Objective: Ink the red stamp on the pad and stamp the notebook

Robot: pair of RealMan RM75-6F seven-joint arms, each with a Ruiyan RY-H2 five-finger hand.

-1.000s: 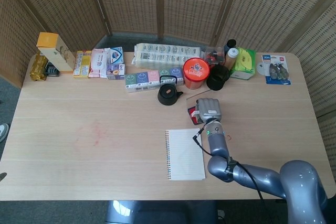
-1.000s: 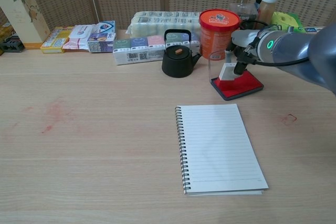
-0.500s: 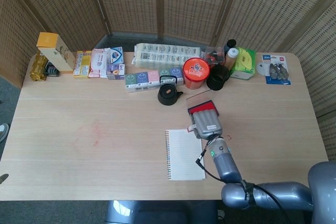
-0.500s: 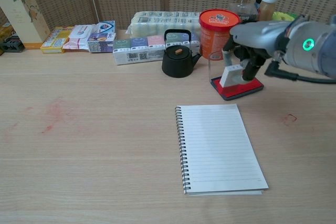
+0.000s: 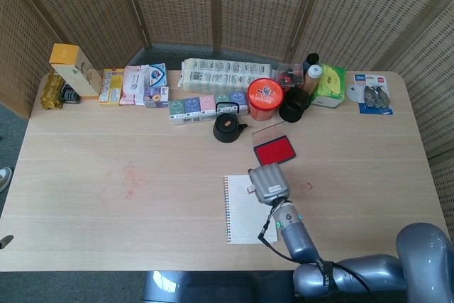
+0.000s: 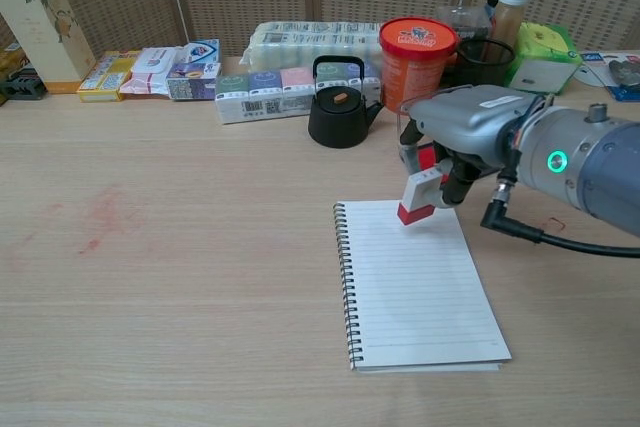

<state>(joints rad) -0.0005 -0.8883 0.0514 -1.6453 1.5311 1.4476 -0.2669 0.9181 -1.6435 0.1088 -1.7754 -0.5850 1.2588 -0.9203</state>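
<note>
Right hand (image 6: pixel 470 142) over the notebook (image 6: pixel 420 282), stamp in transit. In the chest view my fingers (image 6: pixel 443 169) pinch the red stamp (image 6: pixel 417 197) by its pale upper body, its red face turned down and tilted, hanging above the upper edge of the ruled page without touching it (the head view shows only a small pale corner of the stamp (image 5: pixel 250 190) beside the hand (image 5: pixel 268 182)).

One second ago I held the stamp down on the ink pad (image 5: pixel 274 150); half a second ago it had lifted just clear of the pad; now the hand has carried it toward me and the pad lies fully uncovered on the tabletop (image 5: pixel 128 175), behind the notebook (image 5: pixel 245 211). I judge the inking step done and the stamping step begun. The page shows no mark yet.

What remains, in my judgement, is to level the stamp face, lower it squarely onto the paper and press. The tilt matters here: a slanted contact would likely print only one edge.

Only the tip of the left hand appears, at the left edge of the head view. A black teapot (image 6: pixel 338 107) and an orange canister (image 6: pixel 416 59) stand behind the pad, well apart from the path.
</note>
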